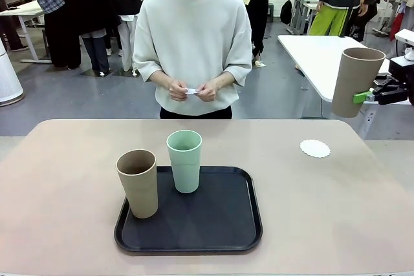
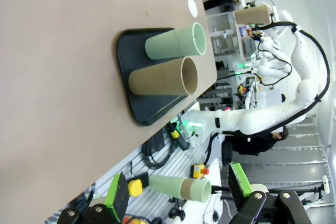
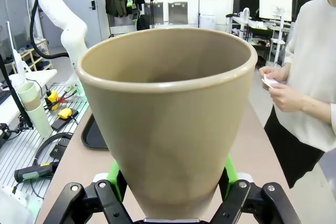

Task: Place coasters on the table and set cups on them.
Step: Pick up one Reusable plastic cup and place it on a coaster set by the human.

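My right gripper is shut on a tan cup and holds it upright in the air past the table's far right corner. In the right wrist view this cup stands between the green pads of the right gripper. One white coaster lies on the beige table at the right. A second tan cup and a mint cup stand on the black tray. My left gripper is open off the table's edge, holding nothing. The person's hands hold something small and white.
A white table stands behind the held cup at the back right. The person stands at the far edge, mid-table. Off the table's near side, a bench holds stacked spare cups and tools.
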`<state>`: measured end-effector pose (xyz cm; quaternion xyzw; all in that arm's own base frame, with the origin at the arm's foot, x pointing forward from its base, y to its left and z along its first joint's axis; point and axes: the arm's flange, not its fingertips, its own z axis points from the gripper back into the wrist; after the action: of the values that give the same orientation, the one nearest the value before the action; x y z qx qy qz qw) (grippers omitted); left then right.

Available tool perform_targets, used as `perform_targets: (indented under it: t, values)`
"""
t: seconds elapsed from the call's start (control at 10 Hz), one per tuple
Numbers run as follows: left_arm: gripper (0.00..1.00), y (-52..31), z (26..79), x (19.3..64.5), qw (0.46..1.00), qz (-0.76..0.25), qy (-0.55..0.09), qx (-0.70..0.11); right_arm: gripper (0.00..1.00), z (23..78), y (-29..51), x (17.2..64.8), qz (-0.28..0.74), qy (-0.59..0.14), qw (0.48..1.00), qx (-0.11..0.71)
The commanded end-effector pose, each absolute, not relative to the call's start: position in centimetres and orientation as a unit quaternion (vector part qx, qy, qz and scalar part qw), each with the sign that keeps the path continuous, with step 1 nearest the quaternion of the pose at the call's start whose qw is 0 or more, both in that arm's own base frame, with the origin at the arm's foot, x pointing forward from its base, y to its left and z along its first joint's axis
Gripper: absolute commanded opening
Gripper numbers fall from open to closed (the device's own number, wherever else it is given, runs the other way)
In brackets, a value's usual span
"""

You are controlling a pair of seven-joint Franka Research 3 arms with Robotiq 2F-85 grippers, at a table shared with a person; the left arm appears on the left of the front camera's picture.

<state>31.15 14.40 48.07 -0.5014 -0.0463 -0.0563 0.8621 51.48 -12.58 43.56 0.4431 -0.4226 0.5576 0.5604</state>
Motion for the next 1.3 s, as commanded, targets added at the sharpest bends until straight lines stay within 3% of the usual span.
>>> perform_targets:
  t: [0.0,0.4,1.2]
  values:
    - [1.00,14.5,48.2,31.0,0.859,-0.059,-0.049,-0.505,0.82,41.6,-13.3,53.9,0.544,-0.409,0.567,0.464]
    - [1.00,14.5,48.2,31.0,0.859,-0.059,-0.049,-0.505,0.82,35.9,-16.1,60.3,0.525,-0.409,0.568,0.484]
    - [1.00,14.5,48.2,31.0,0.859,-0.059,-0.049,-0.505,0.82,30.5,-14.0,61.0,0.534,-0.354,0.557,0.528]
